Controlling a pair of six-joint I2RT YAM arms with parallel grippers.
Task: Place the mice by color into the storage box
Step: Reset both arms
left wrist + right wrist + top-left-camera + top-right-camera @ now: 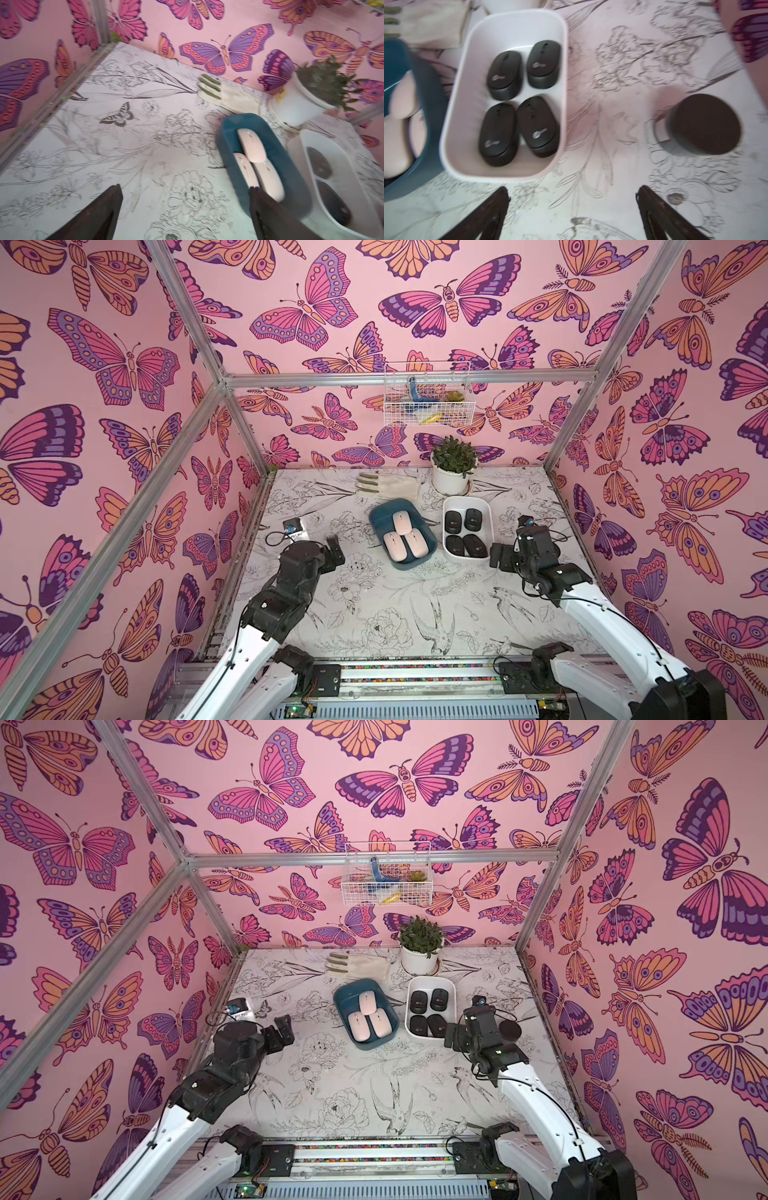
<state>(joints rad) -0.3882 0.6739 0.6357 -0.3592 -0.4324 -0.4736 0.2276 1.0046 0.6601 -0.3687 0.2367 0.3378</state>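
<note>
A staged robot test cell: aluminium frame (199, 418), butterfly wallpaper (104, 364) and flower-print tabletop (395, 605).

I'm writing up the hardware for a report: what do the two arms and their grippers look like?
Both arms have glossy white link shells with black joint housings and thin black cables running along them. The left gripper and the right gripper are black, blocky parallel types; in the wrist views their fingers show as dark tapering wedges. Each wrist carries a small camera with a blue-tinted lens. No markings are readable.
</note>
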